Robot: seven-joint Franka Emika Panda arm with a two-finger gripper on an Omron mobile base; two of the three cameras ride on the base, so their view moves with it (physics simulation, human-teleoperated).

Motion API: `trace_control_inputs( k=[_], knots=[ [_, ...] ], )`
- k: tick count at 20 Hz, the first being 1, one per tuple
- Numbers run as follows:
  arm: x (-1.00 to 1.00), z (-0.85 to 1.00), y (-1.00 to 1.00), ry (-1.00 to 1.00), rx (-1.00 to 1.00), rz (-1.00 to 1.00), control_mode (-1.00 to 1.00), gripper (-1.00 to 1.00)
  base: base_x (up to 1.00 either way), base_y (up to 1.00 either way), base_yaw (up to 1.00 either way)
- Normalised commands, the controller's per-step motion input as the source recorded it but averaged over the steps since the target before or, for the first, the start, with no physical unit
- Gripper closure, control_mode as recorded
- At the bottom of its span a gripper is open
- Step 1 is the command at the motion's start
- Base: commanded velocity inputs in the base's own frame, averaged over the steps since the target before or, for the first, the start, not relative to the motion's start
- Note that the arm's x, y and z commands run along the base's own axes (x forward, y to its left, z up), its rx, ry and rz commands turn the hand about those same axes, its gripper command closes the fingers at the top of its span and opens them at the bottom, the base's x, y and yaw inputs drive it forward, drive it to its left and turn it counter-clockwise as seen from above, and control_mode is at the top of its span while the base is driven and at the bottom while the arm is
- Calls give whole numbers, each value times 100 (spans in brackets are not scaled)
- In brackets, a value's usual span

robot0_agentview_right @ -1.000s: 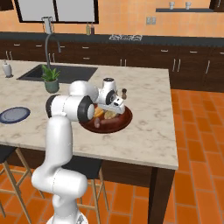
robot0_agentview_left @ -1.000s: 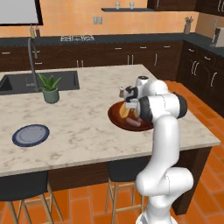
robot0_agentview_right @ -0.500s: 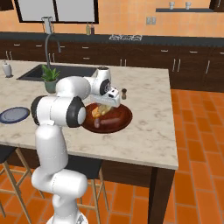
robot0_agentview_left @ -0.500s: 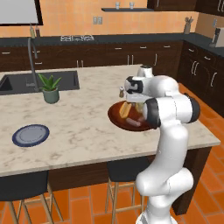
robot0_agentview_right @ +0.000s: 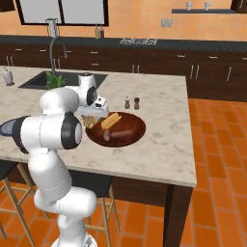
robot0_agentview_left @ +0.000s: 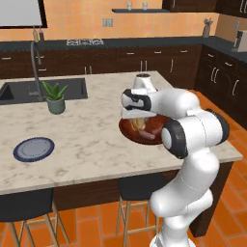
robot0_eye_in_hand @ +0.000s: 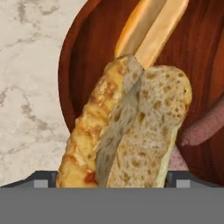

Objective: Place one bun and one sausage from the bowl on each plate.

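Swung across the wide reddish-brown bowl [robot0_agentview_right: 126, 131], the white arm's gripper [robot0_agentview_right: 91, 113] now hangs over its left rim — fingers closed, grasping a split bun. The other bun and both sausages [robot0_agentview_right: 118, 134] lie in the bowl; the dark blue plate [robot0_agentview_left: 33, 149] is bare — nothing placed yet.

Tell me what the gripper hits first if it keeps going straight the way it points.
Most likely the bowl beneath the held bun; how far off it is remains unclear.

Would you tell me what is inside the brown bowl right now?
The bowl holds a long hot-dog bun and two sausages. The gripper covers its left edge.
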Motion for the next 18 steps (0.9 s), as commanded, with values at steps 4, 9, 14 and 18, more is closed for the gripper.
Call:
trace_control_inputs(
  k=[4,9,14,18],
  knots=[
    [0,8,100,16,0,52,-100,100,0,0,0],
    [0,2,100,21,0,61,-100,100,0,0,0],
    [0,0,100,9,-3,45,-100,100,0,0,0],
    [4,0,100,2,-11,17,-100,100,0,0,0]
  ],
)
